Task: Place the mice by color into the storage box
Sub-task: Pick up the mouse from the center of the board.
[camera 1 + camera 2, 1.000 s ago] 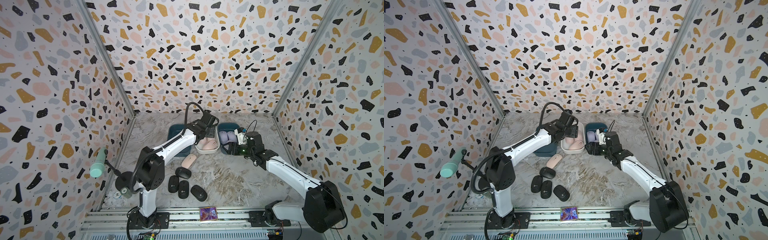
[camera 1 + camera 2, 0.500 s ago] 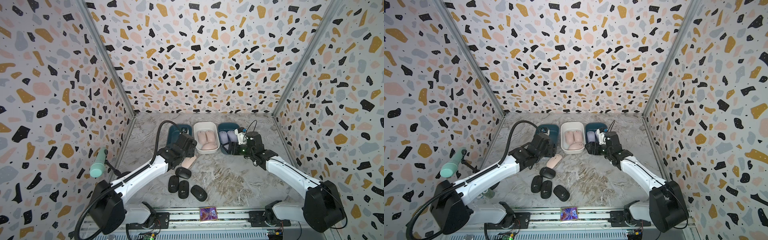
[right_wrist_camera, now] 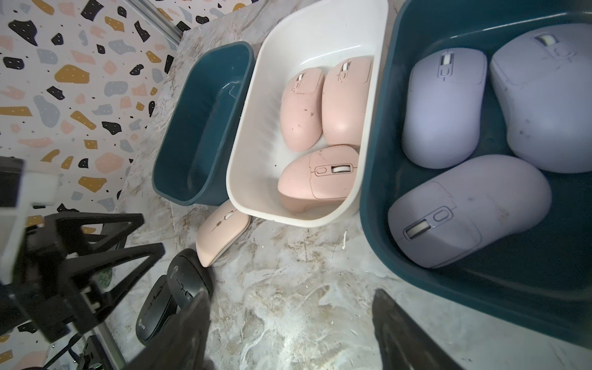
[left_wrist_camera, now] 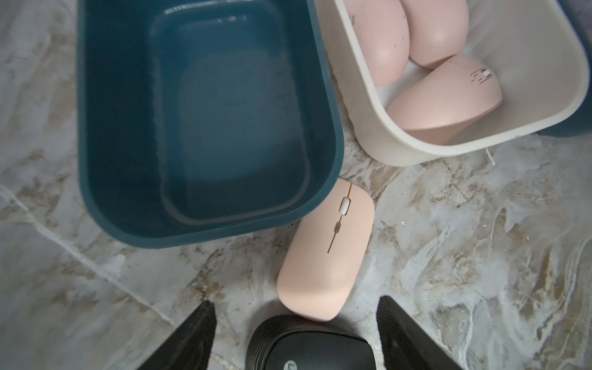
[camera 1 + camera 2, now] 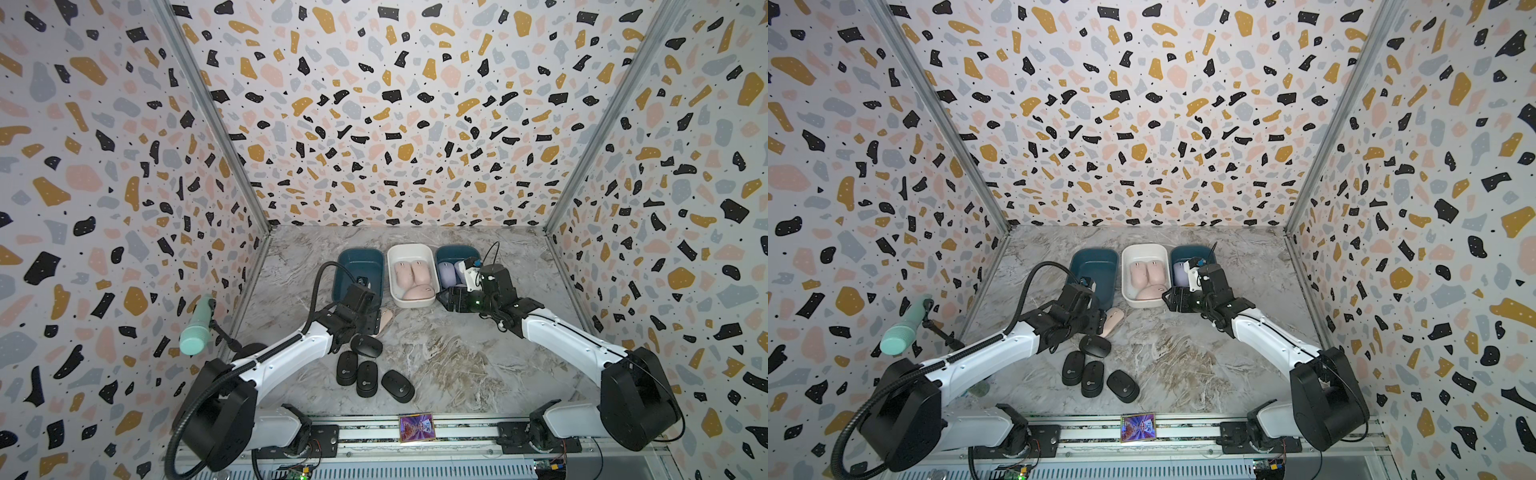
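The marble table (image 5: 457, 353) fills the lower middle of a top view. Three tubs sit on it in a row: a blue tub (image 5: 360, 270), a white tub (image 5: 411, 246), and another blue tub (image 5: 457, 248). Just below the row lies one pink mouse (image 5: 385, 320). Four black mice (image 5: 367, 378) lie lower down, close together.

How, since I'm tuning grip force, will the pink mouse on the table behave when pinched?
Probably rigid: the pink mouse looks hard-shelled. Its smooth rounded edges may slip from a pinch. Low and flat, it should slide, not roll, perhaps nudging the black mouse beside it.
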### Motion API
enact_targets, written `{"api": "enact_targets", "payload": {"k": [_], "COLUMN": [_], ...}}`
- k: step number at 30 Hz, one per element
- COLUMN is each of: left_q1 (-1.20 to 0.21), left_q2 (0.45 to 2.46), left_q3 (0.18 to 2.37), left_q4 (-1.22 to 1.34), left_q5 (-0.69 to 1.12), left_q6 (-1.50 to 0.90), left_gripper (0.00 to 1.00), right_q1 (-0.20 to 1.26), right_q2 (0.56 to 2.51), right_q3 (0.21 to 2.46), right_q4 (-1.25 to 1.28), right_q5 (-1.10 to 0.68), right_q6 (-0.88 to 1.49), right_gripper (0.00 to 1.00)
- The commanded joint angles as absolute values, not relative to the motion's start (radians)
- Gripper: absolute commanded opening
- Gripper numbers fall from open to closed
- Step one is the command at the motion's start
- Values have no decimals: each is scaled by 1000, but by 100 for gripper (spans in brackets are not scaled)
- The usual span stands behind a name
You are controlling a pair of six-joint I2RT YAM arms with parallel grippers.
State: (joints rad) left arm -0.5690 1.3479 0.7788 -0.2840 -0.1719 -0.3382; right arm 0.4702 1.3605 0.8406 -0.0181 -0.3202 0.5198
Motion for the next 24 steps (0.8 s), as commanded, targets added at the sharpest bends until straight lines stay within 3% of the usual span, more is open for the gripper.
{"api": "enact_targets", "payload": {"k": [1, 24], "left_q1": [-552, -542], "left_q2": [1396, 1554], "left_q3": [791, 837], "left_q4": [-242, -220], "left_q5": [-95, -39], "left_q6": [-302, -212], "left_gripper": [79, 80], "right_q1": [475, 477], "right_q2": [1349, 1373], "right_q3": [878, 904], "right_q4": [-12, -23], "right_q5": [-303, -314], "right_q6": [530, 512], "right_gripper": [80, 80]}}
